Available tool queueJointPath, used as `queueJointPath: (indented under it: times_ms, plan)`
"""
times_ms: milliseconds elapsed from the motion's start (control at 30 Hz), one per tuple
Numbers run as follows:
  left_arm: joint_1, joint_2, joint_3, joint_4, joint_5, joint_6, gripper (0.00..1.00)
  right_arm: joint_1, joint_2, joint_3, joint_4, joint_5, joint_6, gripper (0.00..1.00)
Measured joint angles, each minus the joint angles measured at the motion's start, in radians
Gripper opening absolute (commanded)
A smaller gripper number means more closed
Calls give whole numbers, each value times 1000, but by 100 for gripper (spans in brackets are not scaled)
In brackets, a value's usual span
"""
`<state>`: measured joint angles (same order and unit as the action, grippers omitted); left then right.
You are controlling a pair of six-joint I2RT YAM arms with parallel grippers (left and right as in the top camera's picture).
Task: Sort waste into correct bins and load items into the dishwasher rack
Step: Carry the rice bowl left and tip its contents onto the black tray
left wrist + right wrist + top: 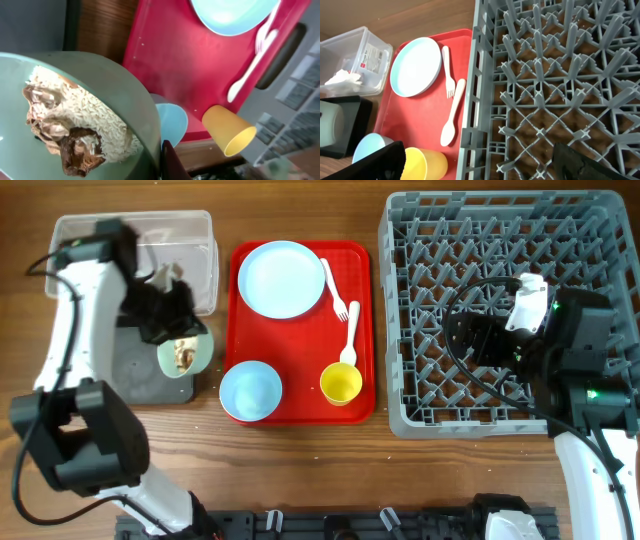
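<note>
My left gripper (172, 335) is shut on the rim of the pale green bowl (185, 353) and holds it tilted over the black tray (140, 380). In the left wrist view the bowl (125, 95) holds white rice and brown food scraps (75, 130), with one finger (167, 160) on its rim. My right gripper (468, 340) is open and empty above the grey dishwasher rack (500, 240); its fingers (480, 165) are spread wide. A red-and-white wrapper (367, 52) lies in the clear tub (195, 230).
The red serving tray (300, 410) holds the pale blue plate (281, 278), white fork (335, 290), white spoon (350, 335), pale blue bowl (250, 390) and the yellow cup (341, 383). The rack fills the right side.
</note>
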<state>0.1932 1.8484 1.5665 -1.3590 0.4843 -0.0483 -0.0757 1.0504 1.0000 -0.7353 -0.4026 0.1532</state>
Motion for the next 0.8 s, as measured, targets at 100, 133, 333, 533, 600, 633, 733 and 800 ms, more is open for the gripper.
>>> queueJointPath:
  times_ms: [100,133,333,533,600,633,733,800]
  plan:
    - [97,0,-60,48,81,79,4,0,0,0,3,0,0,95]
    - [139,0,-81,70,116,109,4,0,0,0,3,0,0,95]
    - [341,0,-185,138,372,271,4,0,0,0,3,0,3,95]
    - [497,0,-309,174,596,402,4,0,0,0,3,0,3,95]
    - [535,1,-330,175,648,414,4,0,0,0,3,0,3,95]
    - [549,1,-334,174,669,417,4,0,0,0,3,0,3,95]
    - [590,1,-339,174,745,417,4,0,0,0,3,0,3,95]
    - [608,1,-339,174,790,412,4,0,0,0,3,0,3,95]
